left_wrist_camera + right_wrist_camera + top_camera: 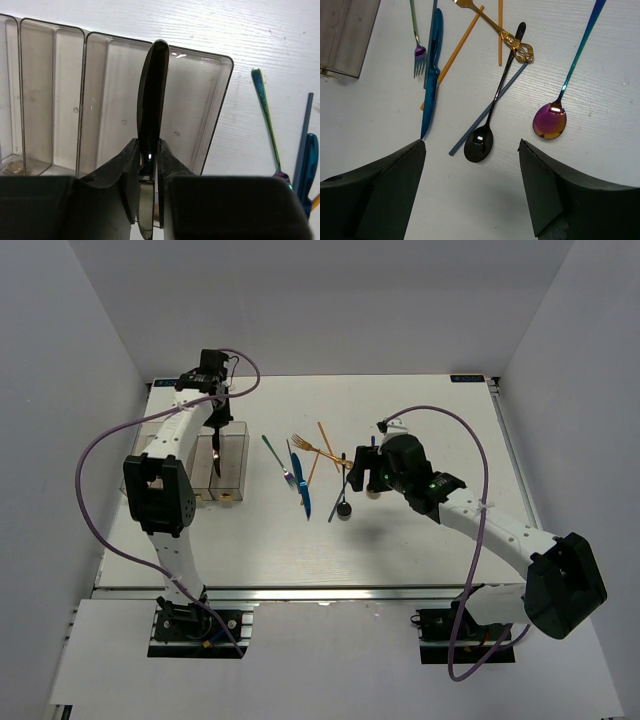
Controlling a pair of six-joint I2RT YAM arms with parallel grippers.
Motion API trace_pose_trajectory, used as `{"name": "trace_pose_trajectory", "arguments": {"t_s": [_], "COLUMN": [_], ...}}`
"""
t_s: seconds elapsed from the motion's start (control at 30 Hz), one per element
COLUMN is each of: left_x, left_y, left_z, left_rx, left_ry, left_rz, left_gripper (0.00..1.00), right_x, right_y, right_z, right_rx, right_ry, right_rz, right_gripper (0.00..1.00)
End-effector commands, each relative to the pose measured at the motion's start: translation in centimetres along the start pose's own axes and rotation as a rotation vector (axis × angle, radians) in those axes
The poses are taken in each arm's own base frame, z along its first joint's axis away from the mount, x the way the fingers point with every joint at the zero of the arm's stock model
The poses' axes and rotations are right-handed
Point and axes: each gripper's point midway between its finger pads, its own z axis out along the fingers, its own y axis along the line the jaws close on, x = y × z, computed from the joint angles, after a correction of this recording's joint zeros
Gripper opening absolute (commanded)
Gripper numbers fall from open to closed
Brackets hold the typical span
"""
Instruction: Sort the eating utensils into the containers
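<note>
My left gripper is shut on a black knife and holds it blade-down over the rightmost of the clear bins, which stand at the left of the table. My right gripper is open and empty, hovering over the loose utensils in the middle. Below it lie a black spoon, an iridescent teal spoon, a blue knife, a teal fork, a gold fork, orange sticks and a blue-grey stick.
A small gold item lies at the near end of one bin further left. A teal handle and a blue utensil lie on the white table right of the bins. White walls enclose the table.
</note>
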Motion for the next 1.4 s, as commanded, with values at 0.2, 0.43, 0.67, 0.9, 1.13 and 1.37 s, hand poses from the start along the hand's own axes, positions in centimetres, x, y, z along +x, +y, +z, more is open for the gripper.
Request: {"name": "trace_pose_trajectory", "arguments": {"t_s": [0.2,0.43,0.67,0.9,1.13,1.37], "left_x": [1.6,2.6,2.8,0.1,-1.0,0.6], "left_y": [-1.3,-1.7,-2.0,-2.8,-1.7,2.9], "left_z": [1.3,1.8,2.1,2.1,-0.5,-7.2], "left_rx": [0.072,0.097,0.104,0.126,0.098,-0.02], "left_ry": [-0.039,-0.055,-0.056,-0.11,-0.14,-0.236], "left_rz": [0.066,0.058,0.013,-0.018,-0.081,-0.251], "left_gripper": [0.0,0.0,0.31,0.41,0.55,0.98], "right_x": [-0.9,-0.7,-0.6,-0.8,-0.4,0.2], "right_y": [0.6,0.6,0.4,0.4,0.8,2.6], "right_z": [0.5,0.7,0.6,0.4,0.7,2.5], "right_rx": [-0.028,-0.031,-0.028,-0.025,-0.055,-0.055], "right_ry": [-0.029,-0.021,-0.02,-0.028,-0.013,0.047], "right_rz": [-0.009,-0.006,-0.011,-0.014,-0.028,-0.039], "right_gripper": [0.79,0.79,0.8,0.8,0.83,0.89]}}
